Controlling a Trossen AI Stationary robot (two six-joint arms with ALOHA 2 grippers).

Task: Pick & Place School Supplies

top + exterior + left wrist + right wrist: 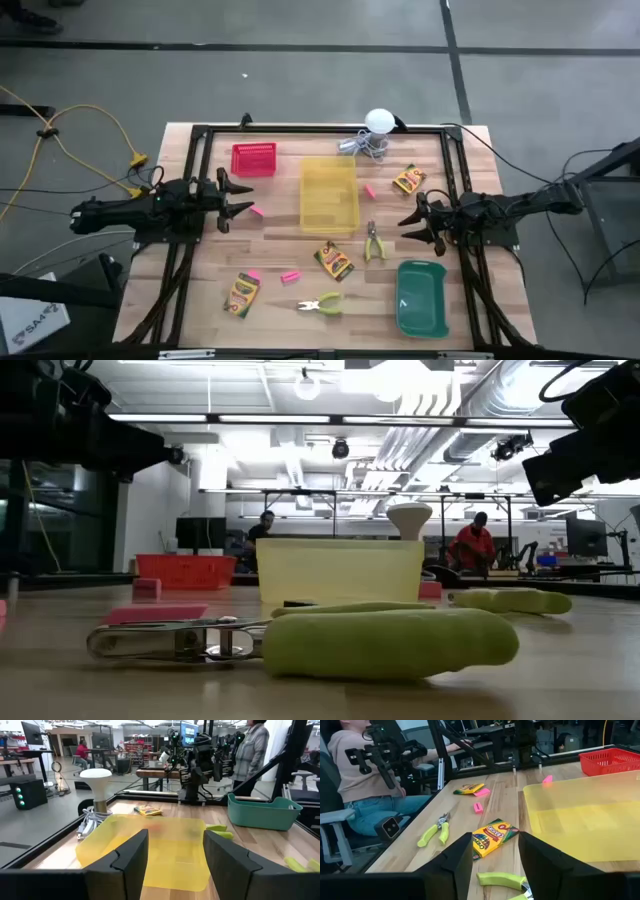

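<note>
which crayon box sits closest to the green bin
The crayon box just below the yellow bin; the green bin lies right beside it, the other two farther off.

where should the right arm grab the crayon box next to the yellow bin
Across its narrow width, from straight above. The crayon box lies flat and slanted on the table, so turn the right end effector, now open, until its fingers close on the two long edges.
</note>
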